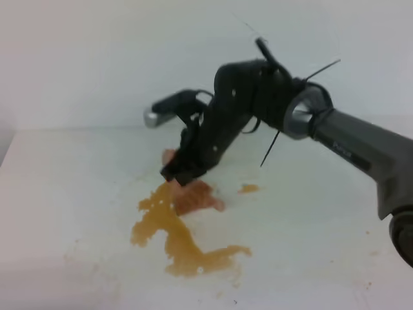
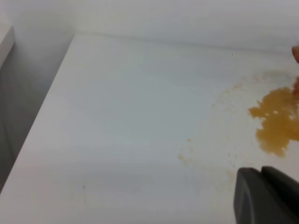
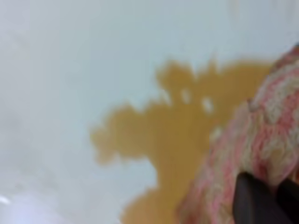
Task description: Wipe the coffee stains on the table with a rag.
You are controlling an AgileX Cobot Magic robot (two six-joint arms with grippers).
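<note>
Your white table (image 1: 310,226) fills all three views; the left wrist view shows its far edge against the wall and scattered tan specks on the surface.

Your right arm (image 1: 361,145) enters from the right of the exterior view and reaches across the middle, wrist tilted down toward the spill.

The coffee stains (image 1: 177,239) lie left of centre on the table: one ragged amber-brown puddle running from beside the rag down toward the near edge, ending in a splash that spreads rightward. A small separate spot (image 1: 248,188) sits to the right, apart from the main puddle. In the right wrist view the puddle (image 3: 173,135) spreads left of the cloth and touches its edge.

The rag (image 1: 197,197), pinkish with a bumpy weave, rests on the table at the upper end of the puddle, overlapping it.

Your right gripper (image 1: 184,171) is down on the rag's upper part, fingers pinching the cloth; a dark fingertip (image 3: 254,200) sits against the fabric in the right wrist view.

Your left gripper (image 2: 266,196) shows only as a dark corner, above the table, well apart from the puddle; you cannot tell whether it is spread or closed.
</note>
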